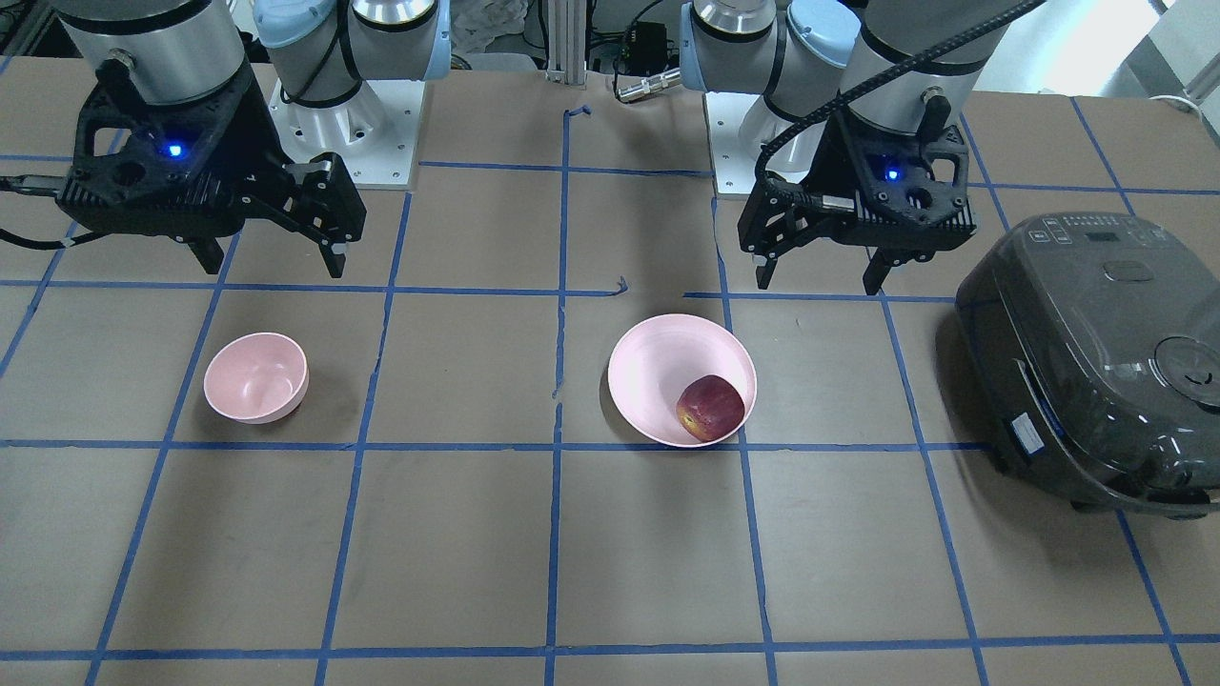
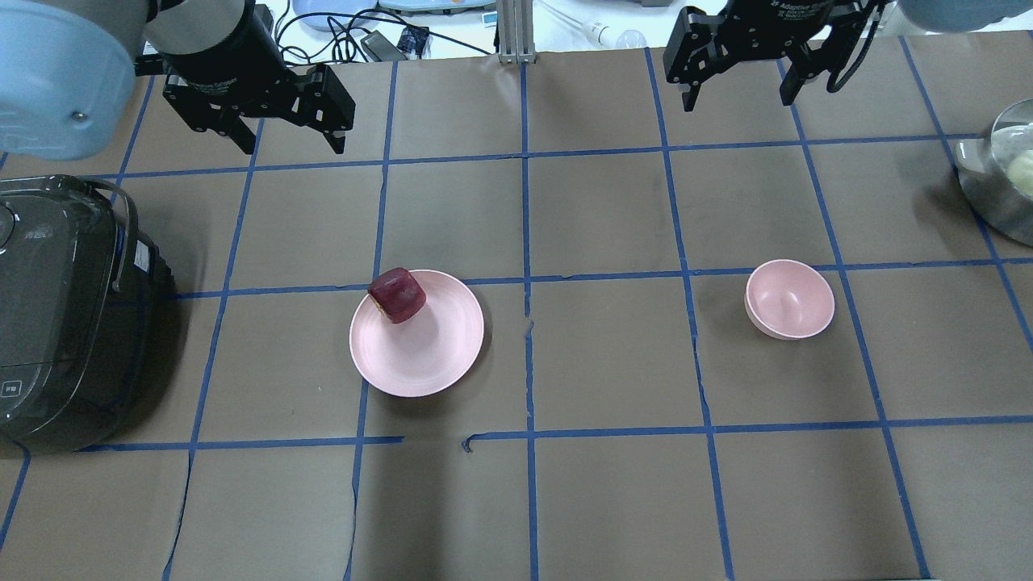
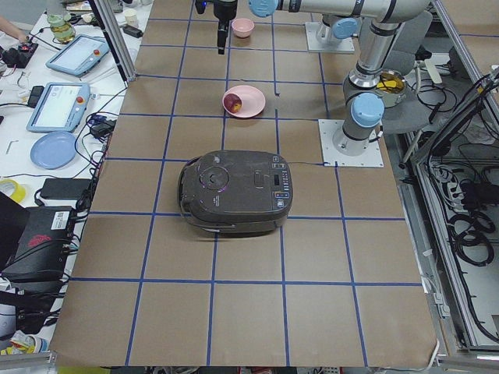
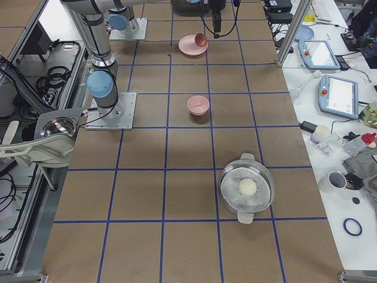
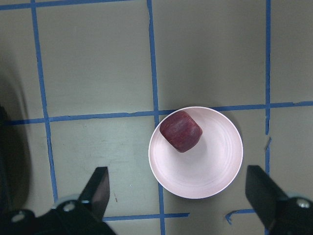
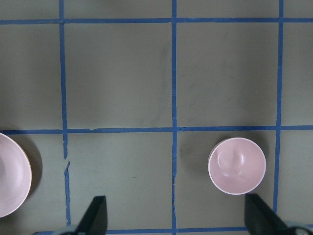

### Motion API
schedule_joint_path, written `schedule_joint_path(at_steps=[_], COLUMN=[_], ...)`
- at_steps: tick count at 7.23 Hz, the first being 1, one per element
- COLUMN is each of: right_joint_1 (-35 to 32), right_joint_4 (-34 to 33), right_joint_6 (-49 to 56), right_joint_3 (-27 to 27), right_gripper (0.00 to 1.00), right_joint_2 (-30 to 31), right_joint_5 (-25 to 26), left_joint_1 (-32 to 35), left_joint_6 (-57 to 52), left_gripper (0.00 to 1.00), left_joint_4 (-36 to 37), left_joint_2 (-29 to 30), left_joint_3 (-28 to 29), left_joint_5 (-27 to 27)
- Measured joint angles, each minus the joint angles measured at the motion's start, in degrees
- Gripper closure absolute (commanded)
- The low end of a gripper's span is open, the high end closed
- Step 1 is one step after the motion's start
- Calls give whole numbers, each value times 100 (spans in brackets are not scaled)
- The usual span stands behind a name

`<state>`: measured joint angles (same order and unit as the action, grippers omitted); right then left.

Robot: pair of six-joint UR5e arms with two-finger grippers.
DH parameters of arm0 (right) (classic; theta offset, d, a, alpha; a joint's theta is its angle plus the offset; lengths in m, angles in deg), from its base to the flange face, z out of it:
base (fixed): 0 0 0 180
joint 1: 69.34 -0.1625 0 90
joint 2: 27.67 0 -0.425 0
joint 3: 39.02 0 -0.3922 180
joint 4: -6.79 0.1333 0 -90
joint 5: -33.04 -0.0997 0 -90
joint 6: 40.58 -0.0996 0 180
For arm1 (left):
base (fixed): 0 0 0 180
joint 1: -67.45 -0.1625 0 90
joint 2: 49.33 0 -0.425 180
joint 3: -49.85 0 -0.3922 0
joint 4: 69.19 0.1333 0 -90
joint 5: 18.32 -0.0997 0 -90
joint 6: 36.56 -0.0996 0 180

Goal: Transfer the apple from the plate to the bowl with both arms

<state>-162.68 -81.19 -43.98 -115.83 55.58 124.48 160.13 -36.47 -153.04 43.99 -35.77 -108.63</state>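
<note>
The dark red apple lies on the far-left rim area of the pale pink plate, left of the table's middle; it also shows in the left wrist view on the plate. The small deep pink bowl stands empty to the right, and shows in the right wrist view. My left gripper hangs open and empty high above the table, beyond the plate. My right gripper hangs open and empty high beyond the bowl.
A dark grey rice cooker stands at the left edge near the plate. A steel pot with a pale ball in it stands at the right edge. Blue tape lines grid the brown table.
</note>
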Motion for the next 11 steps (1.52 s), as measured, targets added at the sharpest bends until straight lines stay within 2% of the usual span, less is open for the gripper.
schedule_joint_path(at_steps=[11], right_joint_1=[140], right_joint_4=[35], right_joint_6=[76], right_joint_3=[0], right_gripper=[0], right_joint_2=[-2], right_joint_5=[15], left_joint_1=[5], left_joint_6=[9], left_gripper=[0], left_joint_4=[0], left_joint_2=[2], left_joint_3=[-13], left_joint_5=[34])
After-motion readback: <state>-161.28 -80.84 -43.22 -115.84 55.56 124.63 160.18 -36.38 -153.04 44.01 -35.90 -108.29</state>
